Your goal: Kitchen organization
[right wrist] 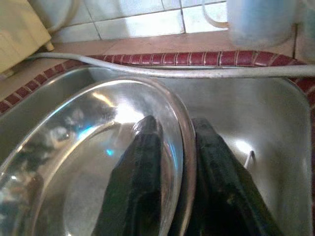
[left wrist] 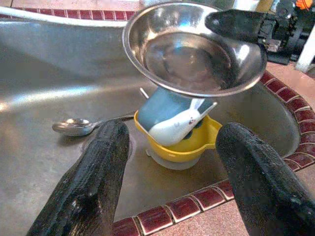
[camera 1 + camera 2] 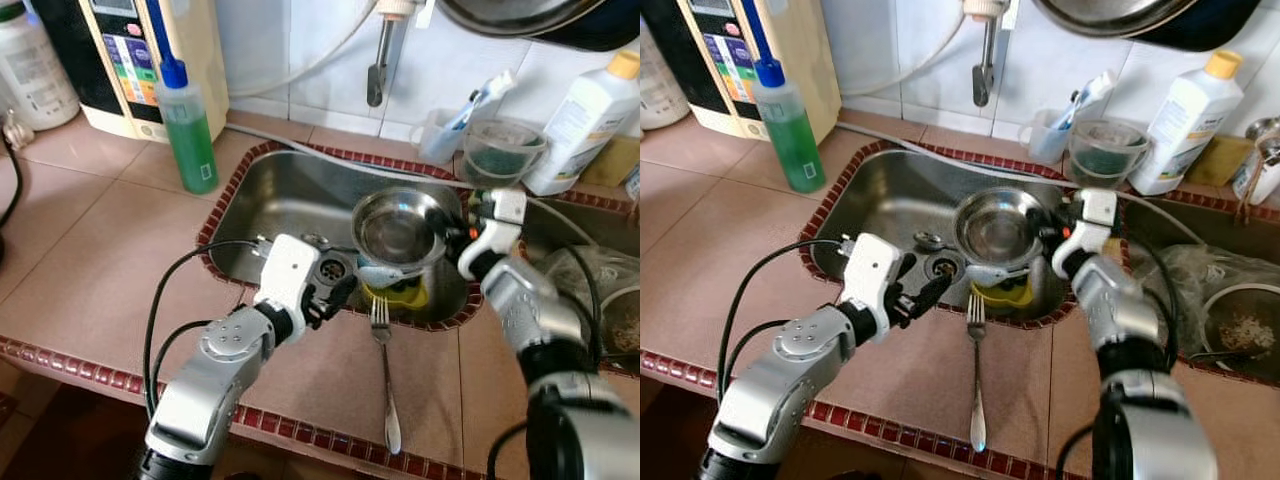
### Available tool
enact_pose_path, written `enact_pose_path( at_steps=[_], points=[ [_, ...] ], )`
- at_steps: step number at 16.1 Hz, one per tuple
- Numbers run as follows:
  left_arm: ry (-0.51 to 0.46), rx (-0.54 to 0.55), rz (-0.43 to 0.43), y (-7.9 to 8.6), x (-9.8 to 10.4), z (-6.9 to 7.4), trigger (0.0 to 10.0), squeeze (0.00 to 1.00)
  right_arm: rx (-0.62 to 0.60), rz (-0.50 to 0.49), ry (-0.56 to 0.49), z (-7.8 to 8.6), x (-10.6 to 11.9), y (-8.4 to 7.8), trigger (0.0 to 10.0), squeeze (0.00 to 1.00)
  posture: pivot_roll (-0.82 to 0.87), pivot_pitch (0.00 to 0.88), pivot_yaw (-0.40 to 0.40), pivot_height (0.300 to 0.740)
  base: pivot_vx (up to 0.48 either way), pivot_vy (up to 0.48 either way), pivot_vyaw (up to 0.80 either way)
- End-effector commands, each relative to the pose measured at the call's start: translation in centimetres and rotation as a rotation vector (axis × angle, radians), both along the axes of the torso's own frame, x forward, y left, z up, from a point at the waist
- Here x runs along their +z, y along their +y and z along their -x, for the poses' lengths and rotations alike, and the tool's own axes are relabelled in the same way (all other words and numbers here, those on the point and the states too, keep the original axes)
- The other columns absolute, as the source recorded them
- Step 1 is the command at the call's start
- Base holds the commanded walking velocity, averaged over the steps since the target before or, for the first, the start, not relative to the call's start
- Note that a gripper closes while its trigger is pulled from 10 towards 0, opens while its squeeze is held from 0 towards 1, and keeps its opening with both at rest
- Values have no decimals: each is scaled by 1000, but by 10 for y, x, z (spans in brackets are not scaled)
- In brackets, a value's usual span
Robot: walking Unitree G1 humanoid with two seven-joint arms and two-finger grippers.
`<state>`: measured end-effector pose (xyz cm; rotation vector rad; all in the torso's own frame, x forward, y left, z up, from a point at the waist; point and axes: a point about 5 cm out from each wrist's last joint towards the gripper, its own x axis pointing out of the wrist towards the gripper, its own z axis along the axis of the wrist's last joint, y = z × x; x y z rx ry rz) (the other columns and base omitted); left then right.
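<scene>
Progress looks early-to-mid, judging by what's left in the sink. Right gripper is clamped on the rim of the steel bowl, one finger inside, one outside, holding it above the sink's right end, tilted a bit. Under it a yellow cup w/ a blue item and a white piece nested in it sits on the sink floor; a spoon lies nearby. Left gripper hovers at the sink's front rim, fingers apart, holding nothing. Fork lies on the counter just in front of the sink, not sorted yet. Hard to tell: what the blue/white items are, where the bowl is meant to go, contents of the dish at far right (cut off by frame edge).
</scene>
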<state>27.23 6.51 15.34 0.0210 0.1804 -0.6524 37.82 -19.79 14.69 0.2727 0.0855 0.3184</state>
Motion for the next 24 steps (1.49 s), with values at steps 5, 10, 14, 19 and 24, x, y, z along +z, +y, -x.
enact_pose_path(
  at_steps=[5,10,14,19,24],
  points=[
    [1,12,16,-5,4,6,10000,0,18,51,-22,-14,17,7,10000,0,-25,149,-84,732,0,0,0],
    [6,14,12,-5,4,7,10000,0,29,109,-7,-21,21,21,10000,0,-19,154,-83,732,0,0,0],
    [12,18,14,-4,5,10,10000,0,53,160,29,-19,11,31,10000,0,-9,170,-87,732,0,0,0],
    [23,29,11,-2,4,12,10000,0,39,175,89,-14,-6,24,10000,0,-6,183,-86,732,0,0,0],
    [25,31,11,-1,6,10,10000,0,-2,189,112,-11,-10,15,10000,1000,-10,187,-81,732,0,0,0]
  ],
)
